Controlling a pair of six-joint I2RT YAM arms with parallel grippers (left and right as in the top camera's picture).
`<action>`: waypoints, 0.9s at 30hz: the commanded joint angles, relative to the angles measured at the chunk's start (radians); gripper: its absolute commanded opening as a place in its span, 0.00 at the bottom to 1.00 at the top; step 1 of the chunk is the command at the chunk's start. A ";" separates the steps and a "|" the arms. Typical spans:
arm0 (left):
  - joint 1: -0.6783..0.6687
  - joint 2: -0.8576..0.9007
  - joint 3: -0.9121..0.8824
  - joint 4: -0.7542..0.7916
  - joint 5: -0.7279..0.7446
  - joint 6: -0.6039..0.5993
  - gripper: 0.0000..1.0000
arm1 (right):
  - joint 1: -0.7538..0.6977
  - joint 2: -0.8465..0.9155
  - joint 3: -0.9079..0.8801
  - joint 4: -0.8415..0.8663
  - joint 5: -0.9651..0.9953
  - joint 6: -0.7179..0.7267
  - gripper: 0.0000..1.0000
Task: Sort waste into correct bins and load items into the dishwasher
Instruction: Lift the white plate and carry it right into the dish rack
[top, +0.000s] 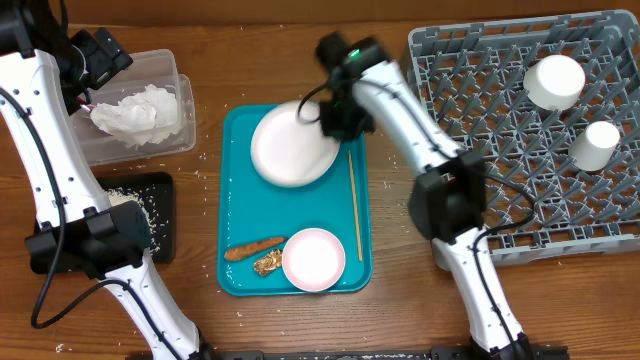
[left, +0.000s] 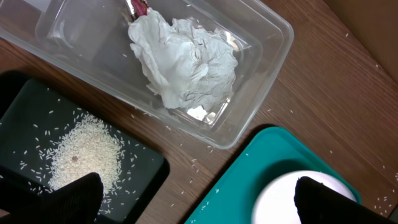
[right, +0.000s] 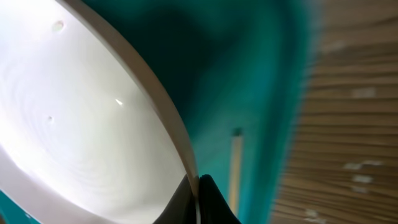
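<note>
Right gripper (top: 325, 115), clamped on the right rim of the white plate (top: 290, 150) at the far end of the teal tray (top: 232, 210): so thin an edge-hold may let the plate pivot and slip onto the chopstick (top: 354, 200) at the tray's right side.

A teal tray (top: 238, 215) sits on the wooden table (top: 300, 330).

Place: looks like a robot lab bench staged as a kitchen cleanup spot
Robots: left arm (top: 38, 150) and right arm (top: 405, 115) at a wooden table (top: 580, 310)
Kitchen bits: dishwasher rack (top: 480, 90) sitting on the tabletop, white plate (top: 290, 148) on a teal tray (top: 235, 200)
Waste bits: clear bin (top: 160, 62), black tray (top: 165, 230) of rice (left: 84, 152)
</note>
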 joint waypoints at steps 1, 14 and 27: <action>-0.004 0.002 0.003 -0.002 0.015 0.019 1.00 | -0.105 -0.159 0.161 -0.050 0.132 0.003 0.04; -0.004 0.002 0.003 -0.002 0.022 0.019 1.00 | -0.344 -0.243 0.241 -0.081 0.750 0.003 0.04; -0.004 0.002 0.003 -0.002 0.022 0.019 1.00 | -0.387 -0.242 0.036 0.118 0.913 -0.009 0.04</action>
